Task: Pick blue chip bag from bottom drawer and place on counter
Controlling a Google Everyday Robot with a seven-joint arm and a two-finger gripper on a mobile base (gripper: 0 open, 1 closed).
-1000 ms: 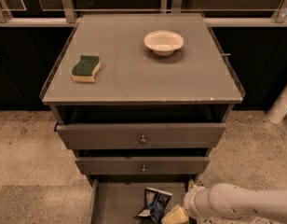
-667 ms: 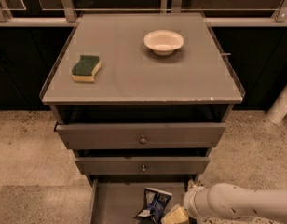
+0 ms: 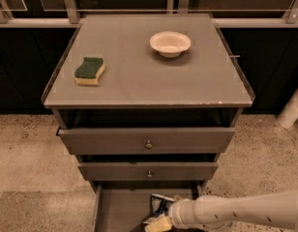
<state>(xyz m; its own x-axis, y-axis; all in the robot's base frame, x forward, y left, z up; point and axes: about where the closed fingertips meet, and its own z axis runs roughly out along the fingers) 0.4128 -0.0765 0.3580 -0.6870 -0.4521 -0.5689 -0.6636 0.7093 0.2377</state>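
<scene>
The bottom drawer (image 3: 121, 208) is pulled out at the lower edge of the camera view, its grey floor showing. The blue chip bag (image 3: 160, 204) lies crumpled inside it, toward the right side. My gripper (image 3: 158, 223) reaches in from the right on a white arm (image 3: 236, 210) and sits right at the bag, at the frame's lower edge. The bag's lower part is hidden behind the gripper. The counter (image 3: 139, 76) is the wide grey cabinet top above the drawers.
A green-and-yellow sponge (image 3: 90, 70) lies on the counter's left side and a white bowl (image 3: 170, 43) stands at its back right. Two upper knobbed drawers (image 3: 148, 143) jut out slightly above the bottom one. Speckled floor surrounds the cabinet; a white post (image 3: 291, 108) stands at right.
</scene>
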